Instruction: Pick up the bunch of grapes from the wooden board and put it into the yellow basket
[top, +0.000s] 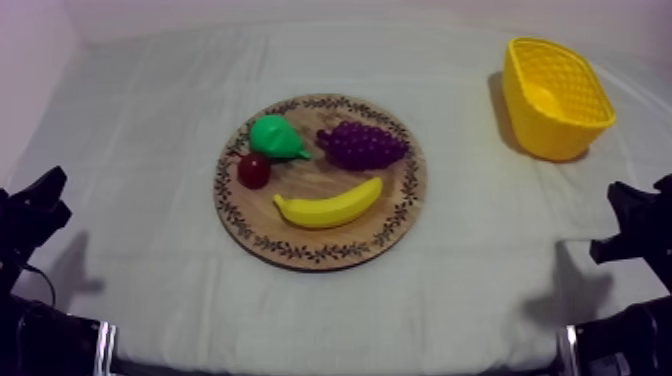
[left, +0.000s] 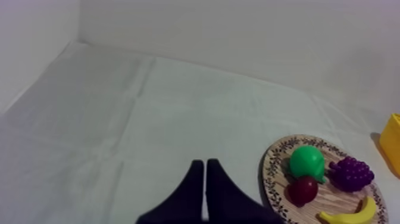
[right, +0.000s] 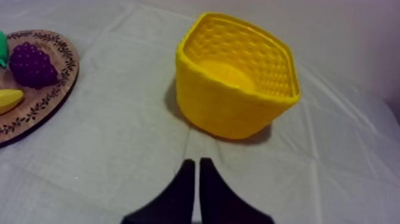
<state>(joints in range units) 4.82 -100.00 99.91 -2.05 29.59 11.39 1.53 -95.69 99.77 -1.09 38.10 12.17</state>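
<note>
The left gripper (left: 205, 164) has its 2 black fingers pressed together into a narrow wedge, with nothing between them. It hangs over the grey-white cloth (left: 119, 119), with the wooden board (left: 275, 179) near it. The right gripper (right: 196, 162) is in the same state: its 2 fingers are closed flat against each other and hold nothing. It points towards the yellow basket (right: 226, 110), which stands upright on the cloth a little beyond the fingertips. In the top view both arms sit low at their own sides of the table, well apart from the board.

The bunch of grapes (top: 362, 144) lies on the board, in its far right part as seen from above, the side nearer the basket. 3 other toy fruits share the board. A green pear (top: 275, 137) lies at the far left, near the grapes. A small red fruit (top: 253, 170) sits just beside the pear on its near side. A banana (top: 328, 207) lies along the near part, apart from the grapes. The basket stands at the table's far right, well apart from the board.
</note>
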